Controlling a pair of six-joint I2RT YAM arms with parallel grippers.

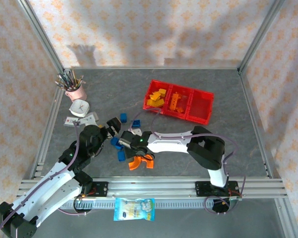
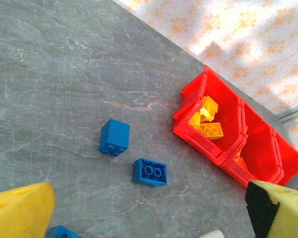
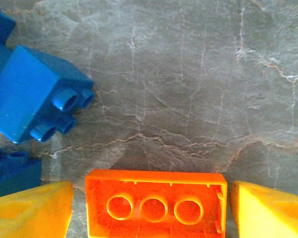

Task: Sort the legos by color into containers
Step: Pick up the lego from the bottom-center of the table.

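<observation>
The red tray (image 1: 201, 117) stands at the back centre; its left compartment holds yellow bricks (image 1: 156, 98), its middle one orange bricks (image 1: 177, 100). Blue bricks (image 1: 123, 117) lie scattered between the grippers, with two orange arcs (image 1: 139, 161) nearer the front. My right gripper (image 3: 151, 213) is open and straddles a long orange brick (image 3: 155, 203) lying studs down, with a narrow gap on each side. A blue brick (image 3: 35, 96) lies just ahead on its left. My left gripper (image 2: 149, 218) is open and empty above the table, short of two blue bricks (image 2: 114, 137) and the tray (image 2: 188, 133).
A pink pen cup (image 1: 77, 91), a white clock (image 1: 80, 107) and a flat white device (image 1: 82, 120) sit at the left. A snack bag (image 1: 134, 208) lies on the front rail. Metal frame posts border the table.
</observation>
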